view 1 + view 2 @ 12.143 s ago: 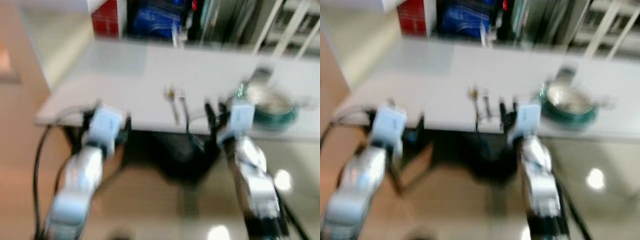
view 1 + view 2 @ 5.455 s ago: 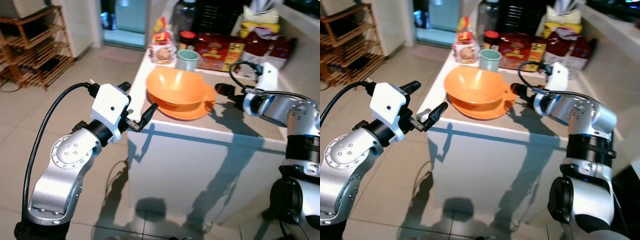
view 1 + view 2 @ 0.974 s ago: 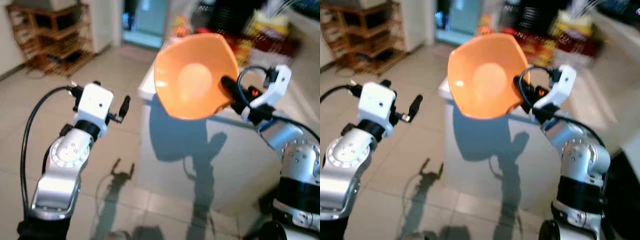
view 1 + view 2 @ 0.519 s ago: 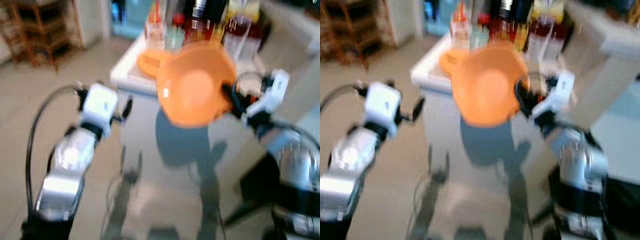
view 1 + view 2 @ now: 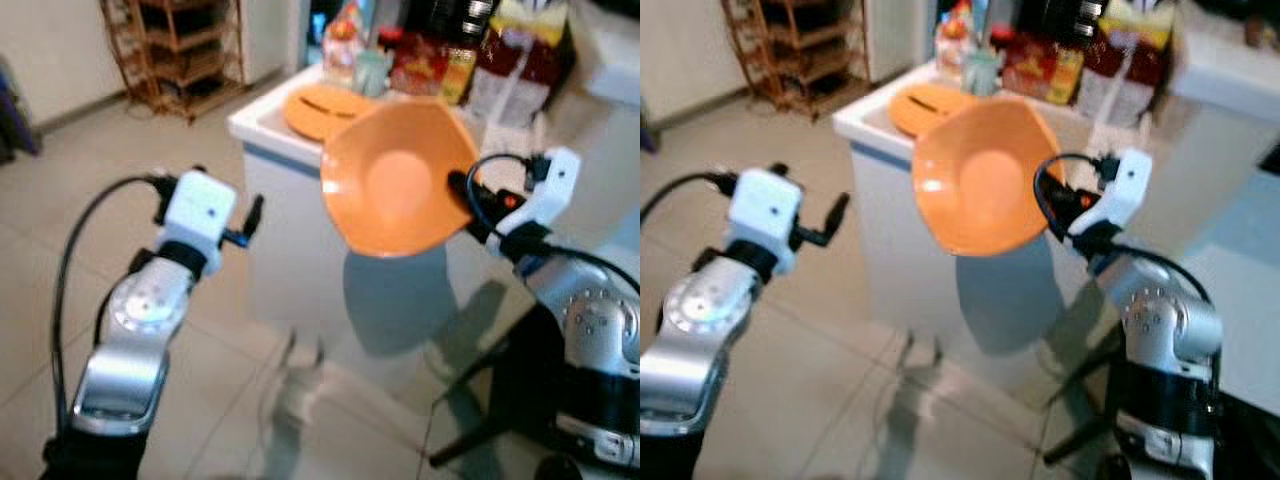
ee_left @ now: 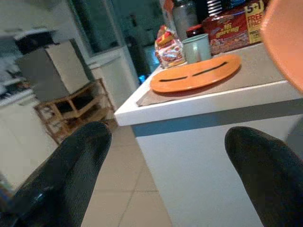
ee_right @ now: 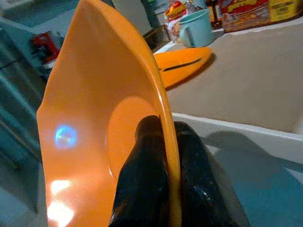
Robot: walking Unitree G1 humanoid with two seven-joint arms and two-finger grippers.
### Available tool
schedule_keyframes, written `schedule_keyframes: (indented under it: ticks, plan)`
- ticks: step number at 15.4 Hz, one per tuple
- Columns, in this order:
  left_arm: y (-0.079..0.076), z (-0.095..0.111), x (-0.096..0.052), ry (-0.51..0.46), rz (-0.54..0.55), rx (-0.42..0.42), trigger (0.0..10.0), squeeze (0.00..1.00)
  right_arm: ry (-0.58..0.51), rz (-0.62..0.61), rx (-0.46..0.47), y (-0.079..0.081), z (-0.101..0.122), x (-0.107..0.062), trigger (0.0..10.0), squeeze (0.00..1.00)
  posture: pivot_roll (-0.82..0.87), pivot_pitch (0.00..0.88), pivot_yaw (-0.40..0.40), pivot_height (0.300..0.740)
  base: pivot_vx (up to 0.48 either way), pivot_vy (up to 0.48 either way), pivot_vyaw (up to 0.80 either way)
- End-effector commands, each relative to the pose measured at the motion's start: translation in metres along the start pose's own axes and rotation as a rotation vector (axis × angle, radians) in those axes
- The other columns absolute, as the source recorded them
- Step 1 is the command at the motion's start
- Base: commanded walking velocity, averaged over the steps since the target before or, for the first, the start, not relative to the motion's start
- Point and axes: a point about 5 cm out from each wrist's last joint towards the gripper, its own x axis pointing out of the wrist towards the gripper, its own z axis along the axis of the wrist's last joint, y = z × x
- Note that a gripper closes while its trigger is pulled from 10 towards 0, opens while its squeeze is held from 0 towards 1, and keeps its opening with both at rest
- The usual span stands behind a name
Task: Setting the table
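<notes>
**Carrying the orange bowl off the counter, rim-pinched**

My right gripper [image 7: 163,142] is clamped on the rim of the orange bowl [image 5: 400,180], one finger inside and one outside the wall. That edge pinch is why the bowl hangs tilted, its hollow facing back toward me instead of up. Nothing shows in it, so I judge the tilt harmless for carrying.

Using the white counter [image 5: 262,122] as landmark: the bowl is in the air off the counter's near edge, not touching it, over the tiled floor. Its shadow falls on the counter's front face.

An orange plate [image 6: 195,74] lies flat on the counter top near the front corner. Behind it stand a pale green mug [image 6: 197,48], a snack bag [image 6: 169,46] and red packets [image 6: 227,26], farther from the edge.

My left gripper [image 6: 165,170] is spread apart with nothing between its fingers, held out short of the counter's front side, pointing at the plate. My guess: it is parked clear so the bowl can swing out.

Step in hand: transport. The bowl is off the counter but not yet set at any place.
</notes>
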Motion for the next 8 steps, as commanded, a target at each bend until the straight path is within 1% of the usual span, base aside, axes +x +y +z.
schedule_keyframes:
  ticks: [1,3,8]
  plan:
    - [-0.0094,0.0047,0.0027,-0.02,-0.03,-0.007,10.0,0.0,-0.035,-0.027,-0.022,-0.0083,0.0125,-0.0071,10.0,0.0,0.05,0.0,-0.084,0.74,0.0,-0.48,0.0]
    - [-0.0101,0.0052,0.0036,-0.024,-0.033,-0.006,10.0,0.0,-0.037,-0.035,-0.021,-0.0095,0.0119,-0.0077,10.0,0.0,0.05,0.0,-0.082,0.74,0.0,-0.48,0.0]
    - [-0.0091,0.0047,0.0028,-0.027,-0.03,0.001,10.0,0.0,0.005,0.0,-0.019,-0.0084,0.0043,-0.0092,10.0,0.0,0.05,0.0,-0.086,0.74,0.0,-0.48,0.0]
